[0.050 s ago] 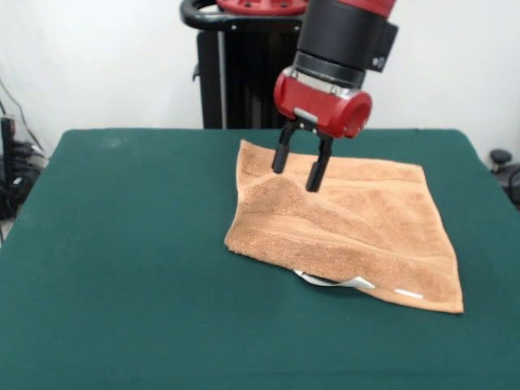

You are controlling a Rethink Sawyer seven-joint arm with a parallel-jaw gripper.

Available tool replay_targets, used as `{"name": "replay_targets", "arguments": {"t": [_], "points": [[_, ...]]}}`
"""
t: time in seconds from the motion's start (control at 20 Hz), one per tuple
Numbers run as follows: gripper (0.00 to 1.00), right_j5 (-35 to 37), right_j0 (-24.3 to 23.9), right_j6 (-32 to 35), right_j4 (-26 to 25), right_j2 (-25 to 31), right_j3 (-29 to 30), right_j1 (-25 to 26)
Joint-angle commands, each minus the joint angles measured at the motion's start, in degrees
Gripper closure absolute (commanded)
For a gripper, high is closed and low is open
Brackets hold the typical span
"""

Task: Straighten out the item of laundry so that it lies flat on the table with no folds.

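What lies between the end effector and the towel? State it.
Nothing. In the front view the open end effector hangs over the towel with only a bare stretch under its fingertips; whether they touch the cloth cannot be told.

No lettering can be read on the towel's white labels (357, 283).

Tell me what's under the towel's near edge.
White labels poke out from beneath the towel at its near edge, resting on the green table. How far they extend underneath is hidden by the cloth. The open gripper is above.
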Motion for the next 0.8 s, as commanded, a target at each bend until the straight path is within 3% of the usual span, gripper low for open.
{"name": "replay_targets", "arguments": {"t": [0.05,0.25,0.8], "points": [[0.00,-4.97,-0.37,7.07,1.89,9.29,-0.96,8.29],[0.00,-5.59,2.36,9.22,3.13,5.36,-3.54,12.31],[0.00,-11.02,9.48,14.75,10.95,-4.74,-3.24,16.38]]}}
